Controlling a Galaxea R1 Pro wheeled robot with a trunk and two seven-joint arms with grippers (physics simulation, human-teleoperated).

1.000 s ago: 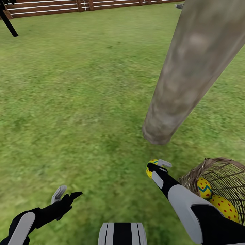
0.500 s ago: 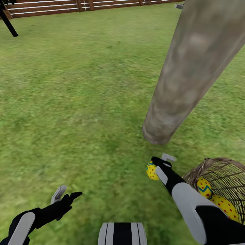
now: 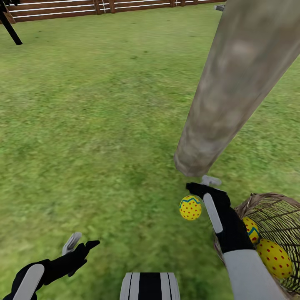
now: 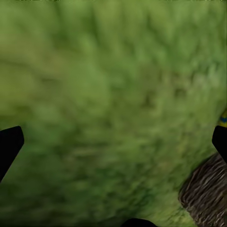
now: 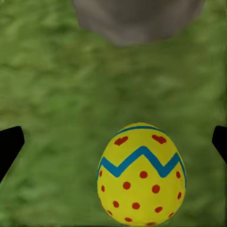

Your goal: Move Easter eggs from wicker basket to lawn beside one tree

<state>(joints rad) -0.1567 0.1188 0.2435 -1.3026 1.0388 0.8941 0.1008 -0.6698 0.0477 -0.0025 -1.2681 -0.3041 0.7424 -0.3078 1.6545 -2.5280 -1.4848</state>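
No readable text, labels, brands or numbers in any view. Only markings are decorative: red dots and a blue zigzag band on the egg (image 5: 141, 175), same pattern on the eggs in the basket (image 3: 266, 237). No characters among them.
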